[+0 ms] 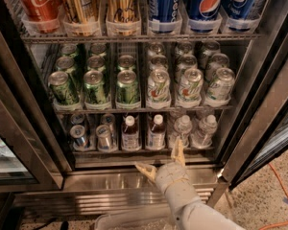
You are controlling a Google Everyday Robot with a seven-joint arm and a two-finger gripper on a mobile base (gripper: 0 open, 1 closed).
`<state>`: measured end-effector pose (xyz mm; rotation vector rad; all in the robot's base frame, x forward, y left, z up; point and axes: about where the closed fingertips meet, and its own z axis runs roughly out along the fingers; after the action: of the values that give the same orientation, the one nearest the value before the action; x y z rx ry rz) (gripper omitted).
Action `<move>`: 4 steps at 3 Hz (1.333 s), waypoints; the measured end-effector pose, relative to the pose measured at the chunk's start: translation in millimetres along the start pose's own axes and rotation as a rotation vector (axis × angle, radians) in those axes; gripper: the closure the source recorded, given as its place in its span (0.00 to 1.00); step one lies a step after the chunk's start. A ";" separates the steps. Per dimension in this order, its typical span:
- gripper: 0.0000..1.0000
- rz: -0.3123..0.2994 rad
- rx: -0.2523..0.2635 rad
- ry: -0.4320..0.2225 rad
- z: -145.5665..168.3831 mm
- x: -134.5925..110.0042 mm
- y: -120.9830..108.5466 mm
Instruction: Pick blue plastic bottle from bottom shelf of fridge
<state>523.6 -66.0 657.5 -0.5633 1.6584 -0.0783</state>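
The fridge [48, 181] stands open with its dark racks in view. On the bottom shelf [110, 153] stand two small bottles with white caps, dark necks and blue-and-white labels: one blue plastic bottle [156, 133] and a second like it [130, 134] to its left. My gripper [161, 159] is open and empty. It hovers in front of the shelf's front rail, just below and right of the right-hand blue bottle, touching nothing. One finger [177, 151] points up toward the shelf and the other [145, 169] points left.
Clear crinkled water bottles [182, 131] stand right of the blue bottles and small silver cans [79, 135] left of them. Green and white cans fill the tier above [128, 86], with cola cans on top. The glass door [273, 109] hangs open at the right. A clear bin [129, 222] sits below.
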 end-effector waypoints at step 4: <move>0.19 0.030 0.062 -0.032 29.4 14.4 -22.3</move>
<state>557.7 -83.6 647.3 -0.4907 1.6277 -0.0979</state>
